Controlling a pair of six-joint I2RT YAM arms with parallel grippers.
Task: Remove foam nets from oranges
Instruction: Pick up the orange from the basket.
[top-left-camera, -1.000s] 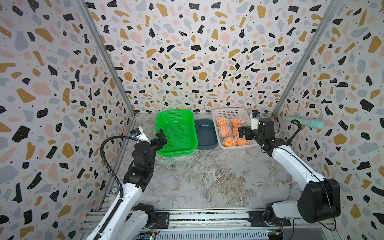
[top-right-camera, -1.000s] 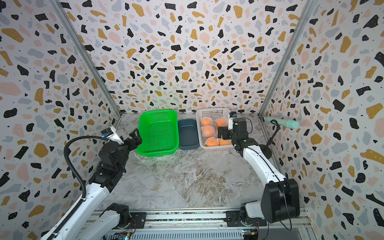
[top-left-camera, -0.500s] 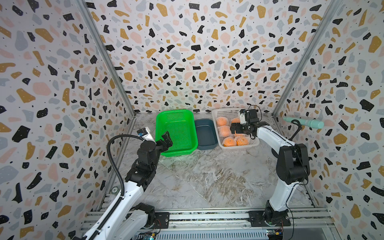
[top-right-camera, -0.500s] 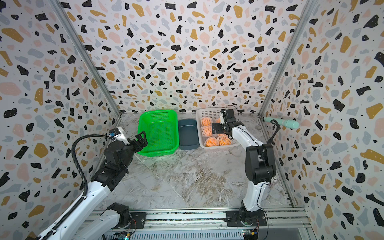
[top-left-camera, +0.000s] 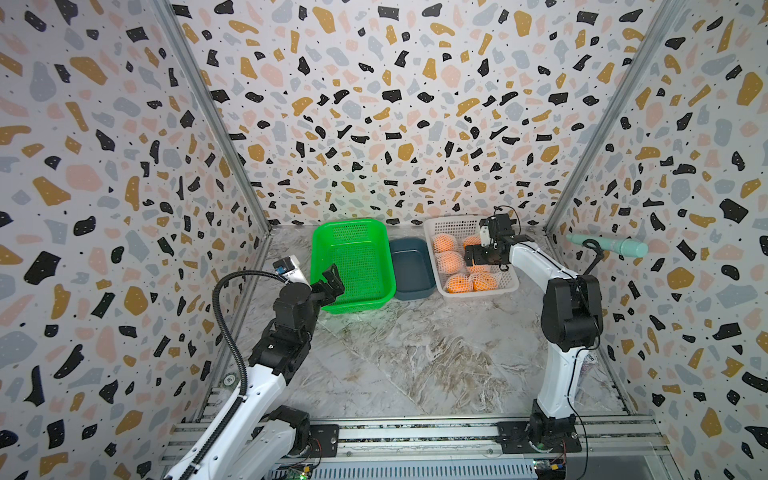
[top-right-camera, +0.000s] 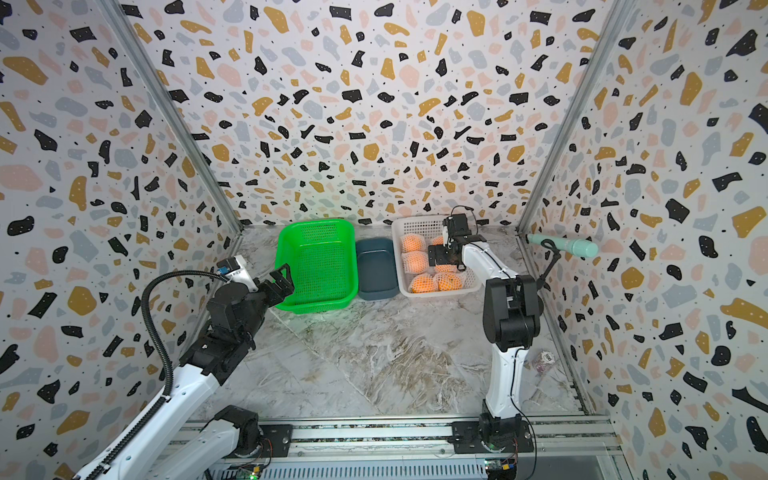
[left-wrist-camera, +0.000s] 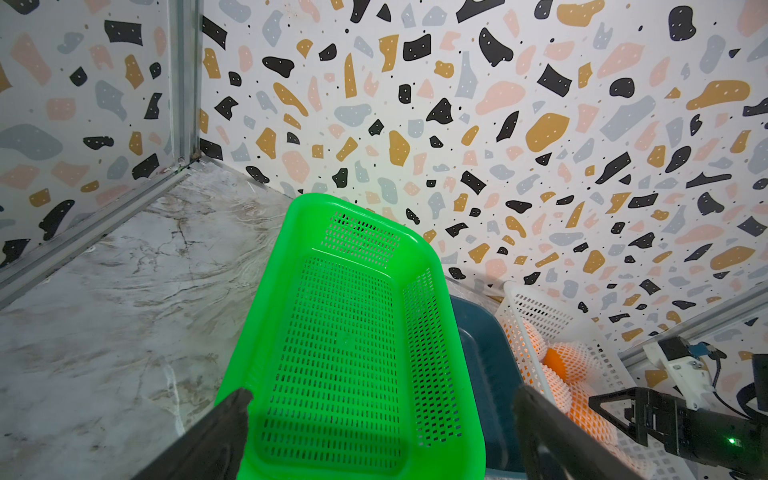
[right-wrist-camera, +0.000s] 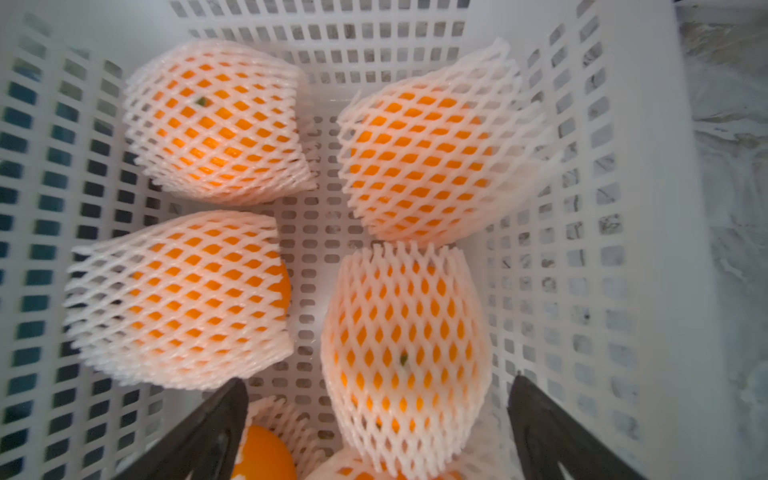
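Right wrist cam shows 4 netted oranges (right-wrist-camera: 405, 353) clearly; in both top views the right gripper (top-left-camera: 476, 255) covers some. Both sets of jaws gape wide, nothing in them, left gripper (top-left-camera: 332, 281) at the green basket's (top-left-camera: 351, 226) lower-left corner.

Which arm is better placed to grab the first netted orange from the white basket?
Right. The right pincer, open, hangs over the netted oranges in the white basket; the left pincer, also open, is by the green basket instead.

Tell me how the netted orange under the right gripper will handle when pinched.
The netted orange below the open right gripper looks round, so it will probably roll if nudged. Its foam net likely squashes and slips on the skin.
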